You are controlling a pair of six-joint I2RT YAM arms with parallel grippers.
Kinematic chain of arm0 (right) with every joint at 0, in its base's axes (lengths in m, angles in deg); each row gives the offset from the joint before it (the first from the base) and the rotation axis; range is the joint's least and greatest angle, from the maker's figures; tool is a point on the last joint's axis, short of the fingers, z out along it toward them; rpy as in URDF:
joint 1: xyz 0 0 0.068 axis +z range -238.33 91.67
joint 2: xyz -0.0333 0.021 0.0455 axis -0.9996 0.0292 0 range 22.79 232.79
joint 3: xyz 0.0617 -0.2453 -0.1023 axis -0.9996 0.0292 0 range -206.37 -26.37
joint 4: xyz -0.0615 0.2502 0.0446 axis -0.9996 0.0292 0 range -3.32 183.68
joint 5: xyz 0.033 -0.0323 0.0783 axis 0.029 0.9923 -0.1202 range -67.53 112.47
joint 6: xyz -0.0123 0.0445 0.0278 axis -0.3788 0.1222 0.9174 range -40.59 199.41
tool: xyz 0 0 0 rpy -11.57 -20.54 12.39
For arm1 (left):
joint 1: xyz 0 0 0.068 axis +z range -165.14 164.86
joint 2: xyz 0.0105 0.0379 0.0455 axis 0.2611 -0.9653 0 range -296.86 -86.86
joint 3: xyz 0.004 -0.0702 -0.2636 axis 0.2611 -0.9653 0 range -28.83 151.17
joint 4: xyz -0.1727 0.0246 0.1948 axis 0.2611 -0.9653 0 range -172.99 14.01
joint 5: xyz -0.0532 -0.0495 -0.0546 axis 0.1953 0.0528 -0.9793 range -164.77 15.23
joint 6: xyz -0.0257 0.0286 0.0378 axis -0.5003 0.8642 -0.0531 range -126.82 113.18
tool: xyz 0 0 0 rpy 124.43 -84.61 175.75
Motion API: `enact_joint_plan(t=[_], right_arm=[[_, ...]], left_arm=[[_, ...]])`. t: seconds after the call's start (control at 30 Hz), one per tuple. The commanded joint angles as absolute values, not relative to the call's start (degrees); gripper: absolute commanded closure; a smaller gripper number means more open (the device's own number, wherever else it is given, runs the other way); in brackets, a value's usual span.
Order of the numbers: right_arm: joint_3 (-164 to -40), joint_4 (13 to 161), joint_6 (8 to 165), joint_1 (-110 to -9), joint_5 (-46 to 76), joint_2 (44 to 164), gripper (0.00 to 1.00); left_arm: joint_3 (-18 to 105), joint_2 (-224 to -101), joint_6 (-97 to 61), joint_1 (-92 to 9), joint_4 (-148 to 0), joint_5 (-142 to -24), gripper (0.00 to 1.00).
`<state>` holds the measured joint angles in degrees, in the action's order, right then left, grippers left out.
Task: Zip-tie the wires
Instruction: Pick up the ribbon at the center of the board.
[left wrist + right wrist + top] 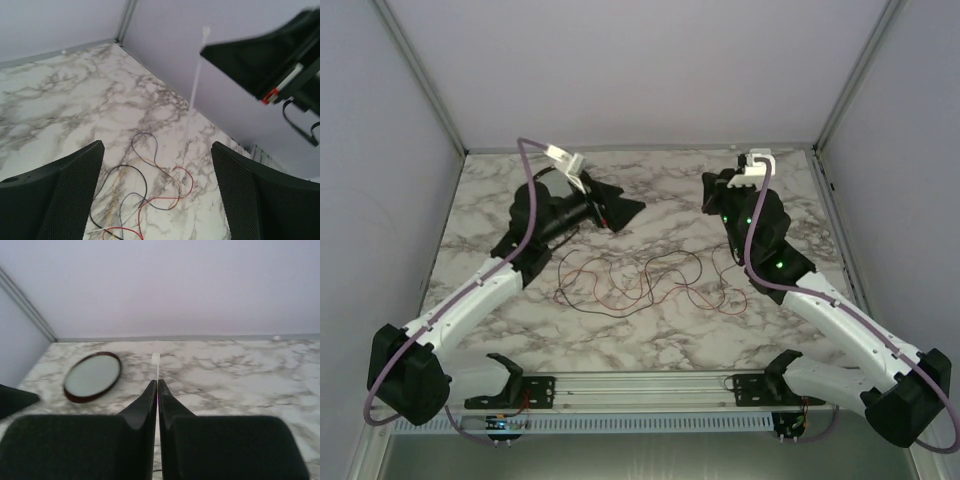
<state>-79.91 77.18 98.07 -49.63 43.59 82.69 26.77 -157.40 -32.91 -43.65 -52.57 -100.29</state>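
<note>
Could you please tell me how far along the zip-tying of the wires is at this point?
Done: the right gripper is shut on a white zip tie, so the tie is picked up. In hand: the left gripper is open and empty, raised and aimed toward the wires. Left: the wires lie loose and spread on the marble table with no tie around them, so gathering, looping and cinching are not yet done.

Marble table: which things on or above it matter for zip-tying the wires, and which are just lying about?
For the job:
- thin red and black wires, in a loose tangle
- white plastic zip tie, pinched in the shut right gripper
- open left gripper

Lying about:
- round, dark-rimmed dish with a pale centre
</note>
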Motion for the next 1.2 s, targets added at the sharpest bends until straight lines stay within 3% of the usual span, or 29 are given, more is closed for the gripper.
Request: enact_joint_plan(t=[0.0,0.33,0.63,0.73,1.03,1.17], right_arm=[[-85.38,75.58,105.80,-43.35,52.44,84.39,1.00],[-97.32,88.22,119.18,-35.52,65.86,91.74,1.00],[-100.11,91.14,121.26,-33.76,66.37,93.80,1.00],[-100.11,91.46,121.35,-33.60,66.12,93.87,1.00],[-100.07,92.77,121.17,-33.50,66.93,94.16,1.00],[-100.11,92.34,120.59,-33.71,66.38,93.84,1.00]], left_arm=[[21.00,-157.07,-28.79,-49.66,-39.91,-96.82,0.10],[20.82,-160.48,-17.01,-59.95,-34.21,-82.95,0.11],[26.12,-166.15,-12.21,-61.98,-34.59,-78.85,0.26],[27.54,-167.58,-11.54,-62.06,-34.42,-79.10,0.38],[29.18,-169.23,-11.83,-62.25,-34.44,-79.54,0.97],[29.10,-169.98,-13.22,-62.30,-34.31,-79.31,1.00]])
